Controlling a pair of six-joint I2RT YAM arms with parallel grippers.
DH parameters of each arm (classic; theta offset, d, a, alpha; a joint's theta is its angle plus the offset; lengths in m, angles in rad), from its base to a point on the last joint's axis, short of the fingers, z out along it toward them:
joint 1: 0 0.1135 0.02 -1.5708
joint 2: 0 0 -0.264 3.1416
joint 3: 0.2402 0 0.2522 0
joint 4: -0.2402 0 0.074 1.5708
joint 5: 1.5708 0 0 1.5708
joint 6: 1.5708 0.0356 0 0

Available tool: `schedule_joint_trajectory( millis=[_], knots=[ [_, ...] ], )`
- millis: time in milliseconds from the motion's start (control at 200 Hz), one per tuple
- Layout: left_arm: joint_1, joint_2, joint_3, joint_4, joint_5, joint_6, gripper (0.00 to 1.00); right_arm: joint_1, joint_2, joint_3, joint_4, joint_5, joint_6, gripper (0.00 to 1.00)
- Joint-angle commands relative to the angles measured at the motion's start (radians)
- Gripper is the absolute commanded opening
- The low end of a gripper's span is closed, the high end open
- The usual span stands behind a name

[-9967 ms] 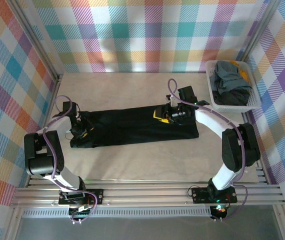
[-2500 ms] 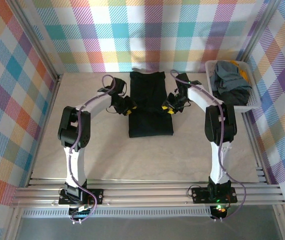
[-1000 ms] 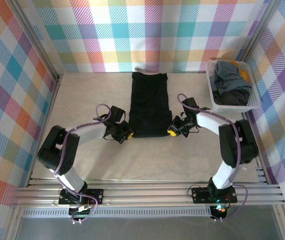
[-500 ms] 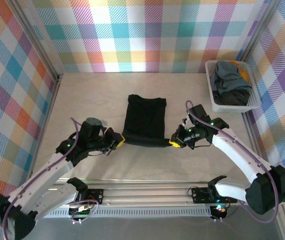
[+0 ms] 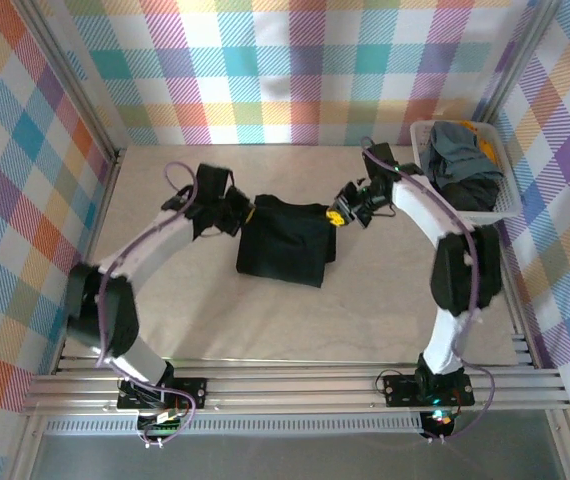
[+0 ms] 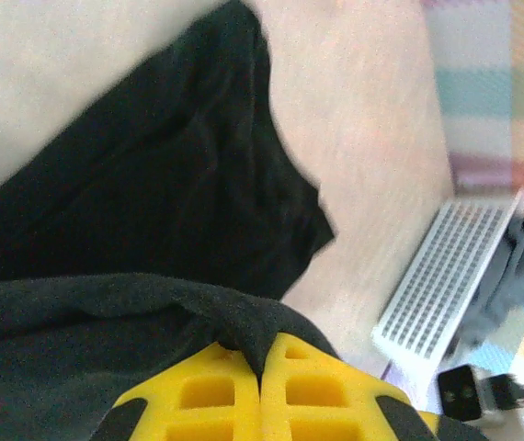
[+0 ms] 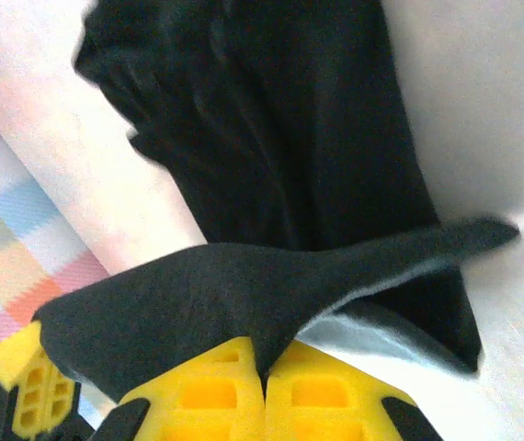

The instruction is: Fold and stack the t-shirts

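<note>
The left gripper (image 5: 248, 212) and right gripper (image 5: 336, 215) each pinch a far corner of the black t-shirt (image 5: 283, 245), probably to square its fold mid-worktop (image 5: 405, 290).

Looking down from above and behind the arm bases (image 5: 160, 393) onto the whole tabletop (image 5: 385, 300). From each wrist, very close (lens almost on cloth), facing across the same black t-shirt (image 5: 283, 240) toward opposite tabletop edges.
</note>
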Motion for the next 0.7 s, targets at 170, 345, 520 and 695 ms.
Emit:
schedule_joint_trajectory(
  millis=[170,345,520,695],
  knots=[
    [0.052,0.28,0.332,-0.094,-0.022,0.111,0.7,-0.054,0.32,0.49,-0.127,0.045,-0.099,0.62],
    [-0.066,0.019,-0.009,0.002,-0.037,-0.051,0.64,-0.045,0.002,0.089,0.094,0.073,-0.174,0.59],
    [-0.275,-0.114,-0.307,0.161,-0.117,-0.379,0.67,-0.039,-0.322,-0.388,0.328,0.026,-0.129,0.6],
    [-0.359,0.01,-0.341,0.302,-0.147,-0.54,0.76,-0.039,-0.512,-0.543,0.294,-0.013,-0.145,0.61]
  ],
)
